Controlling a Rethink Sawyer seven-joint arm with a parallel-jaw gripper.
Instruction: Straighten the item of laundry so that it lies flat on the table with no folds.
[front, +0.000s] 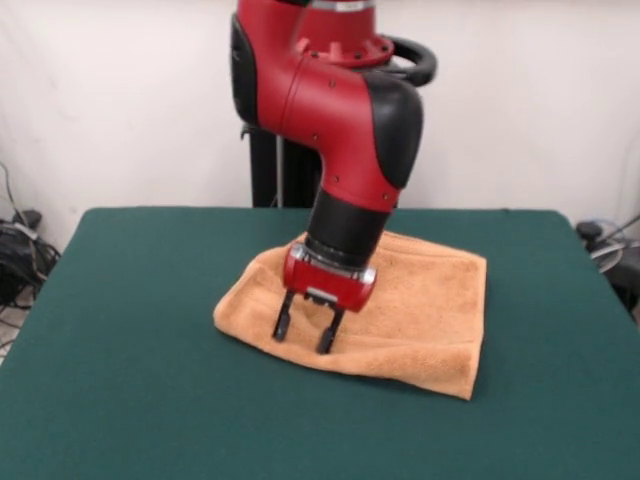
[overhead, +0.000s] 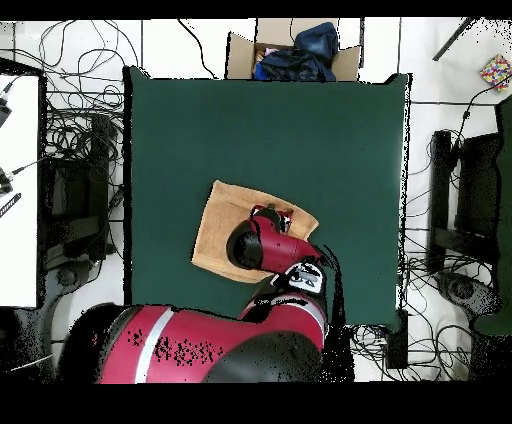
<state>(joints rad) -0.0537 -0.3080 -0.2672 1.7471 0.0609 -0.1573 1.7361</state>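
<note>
The orange-tan towel (front: 430, 300) lies near the middle of the green table (front: 120, 350). It looks folded over on itself, with a thick doubled edge along its near side. My gripper (front: 305, 332) points down over the towel's near left part. Its two black fingers (front: 283, 322) are spread apart and hold nothing. The tips are at or just above the cloth; I cannot tell if they touch. In the overhead view the towel (overhead: 220, 230) sits left of centre on the table (overhead: 300, 130), and the arm covers its right part, with the gripper (overhead: 272, 212) at its upper edge. No white tag shows.
A cardboard box with dark blue cloth (overhead: 295, 50) stands off the table's far edge in the overhead view. Cables cover the floor on both sides. A white surface (overhead: 18, 190) is at the left. The black pedestal (front: 265, 165) stands behind the table.
</note>
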